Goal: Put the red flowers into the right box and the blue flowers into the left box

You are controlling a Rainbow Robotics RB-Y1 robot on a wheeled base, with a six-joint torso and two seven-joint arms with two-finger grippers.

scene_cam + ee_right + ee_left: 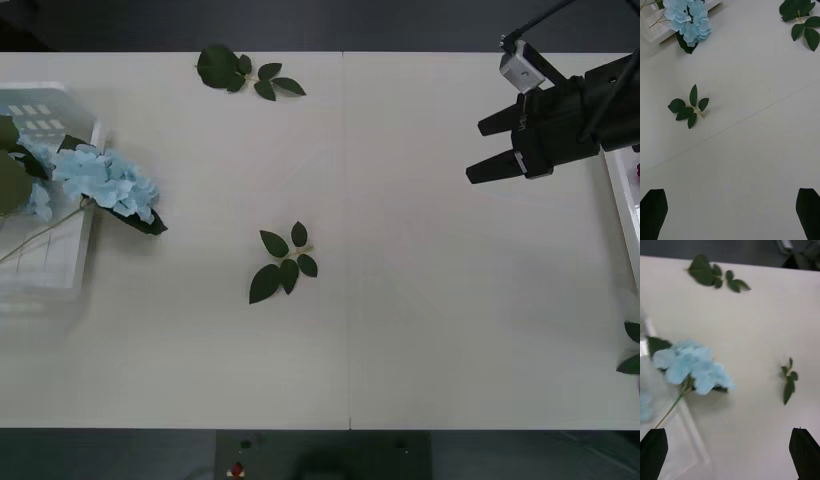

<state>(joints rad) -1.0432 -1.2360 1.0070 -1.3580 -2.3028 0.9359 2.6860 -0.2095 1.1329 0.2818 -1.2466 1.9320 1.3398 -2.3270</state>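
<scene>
The right gripper (478,148) is hovering at the upper right of the front view, its black fingers spread wide and holding nothing. Just beyond it, the right box (616,205) is showing only its thin white rim at the right edge. The left gripper (730,453) is moving quickly toward the left box (45,275), fingers likewise fully apart and empty. The blue flowers (105,182) are lying at the left of the frame, one pale head spilling over the crate's rim onto the surface (450,330), its stem trailing back inside.

Finishing well probably means gripping that stem low and drawing the overhanging head fully inside the crate. Counted: two blue heads seem visible, one half-hidden; two loose leaf sprigs (284,265) on the open surface, with further leaf tips at the lower right edge.
</scene>
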